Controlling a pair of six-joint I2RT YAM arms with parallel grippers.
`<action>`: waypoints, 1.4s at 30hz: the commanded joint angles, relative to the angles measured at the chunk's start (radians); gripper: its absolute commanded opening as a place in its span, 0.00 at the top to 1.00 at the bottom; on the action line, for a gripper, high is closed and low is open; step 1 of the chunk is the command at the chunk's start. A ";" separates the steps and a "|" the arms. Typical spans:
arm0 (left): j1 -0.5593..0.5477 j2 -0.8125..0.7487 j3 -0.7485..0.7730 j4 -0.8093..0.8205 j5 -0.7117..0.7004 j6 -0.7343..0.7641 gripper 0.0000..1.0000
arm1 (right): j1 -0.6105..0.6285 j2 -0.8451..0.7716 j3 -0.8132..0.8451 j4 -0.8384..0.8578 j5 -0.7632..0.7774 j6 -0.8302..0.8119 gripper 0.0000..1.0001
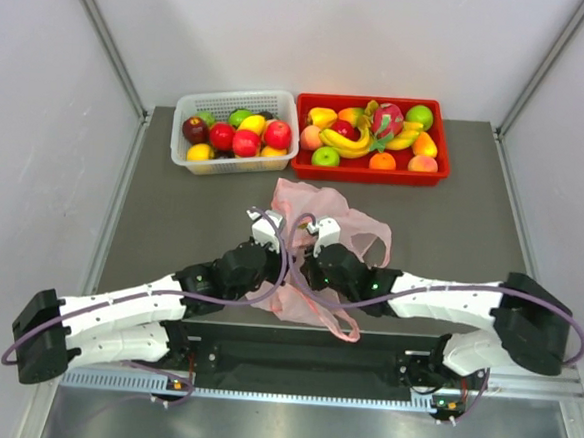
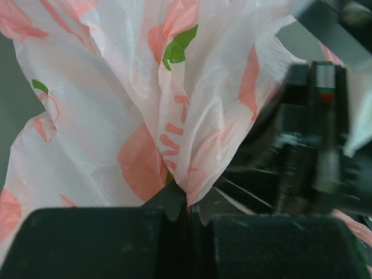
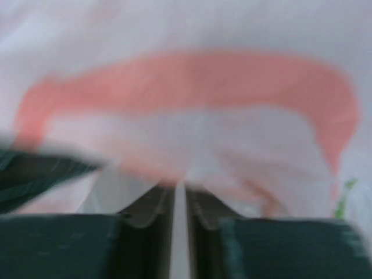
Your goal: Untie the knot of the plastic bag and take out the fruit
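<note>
The pink plastic bag [image 1: 338, 210] lies crumpled on the grey table between my two grippers. My left gripper [image 1: 277, 223] is shut on a bunched fold of the plastic bag [image 2: 116, 104]; its jaws [image 2: 195, 203] pinch the film at their tips. My right gripper [image 1: 312, 225] presses against the bag from the other side, its jaws [image 3: 180, 189] slightly open and holding nothing. The knot is hidden behind the grippers. Fruit [image 1: 363, 134], including a banana bunch and a dragon fruit, lies in the red tray. No fruit shows through the bag.
A white basket [image 1: 238, 99] of small fruits stands at the back left, beside the red tray [image 1: 369, 173]. The right arm's dark body [image 2: 308, 145] fills the right of the left wrist view. A bag handle [image 1: 344, 328] trails over the near table edge.
</note>
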 commanded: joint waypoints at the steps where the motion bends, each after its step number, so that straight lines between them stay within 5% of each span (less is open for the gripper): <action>1: 0.001 0.005 0.028 0.009 -0.011 0.005 1.00 | -0.006 0.104 0.088 0.180 0.225 0.040 0.84; 5: 0.001 -0.023 0.005 -0.021 -0.023 -0.001 1.00 | -0.057 0.207 0.161 0.237 0.271 0.045 0.56; 7: 0.001 -0.044 -0.015 -0.034 -0.028 -0.004 1.00 | -0.078 0.254 0.183 0.258 0.271 0.046 0.36; 8: 0.001 -0.049 -0.021 -0.040 -0.029 -0.006 1.00 | -0.083 0.271 0.209 0.263 0.278 0.049 0.16; 10: 0.001 -0.069 -0.041 -0.055 -0.026 -0.018 1.00 | -0.095 0.320 0.239 0.260 0.288 0.049 0.01; 19: 0.001 -0.141 -0.160 -0.060 -0.002 -0.081 1.00 | -0.137 0.495 0.356 0.386 0.305 0.003 0.00; 30: 0.001 -0.213 -0.256 -0.098 0.006 -0.150 1.00 | -0.166 0.618 0.427 0.494 0.016 -0.039 0.00; 38: 0.002 -0.240 -0.247 -0.237 -0.095 -0.222 1.00 | -0.169 0.614 0.439 0.433 -0.050 -0.075 0.02; 42: 0.001 -0.256 -0.211 -0.359 -0.192 -0.303 1.00 | -0.177 0.603 0.450 0.331 0.077 -0.057 0.04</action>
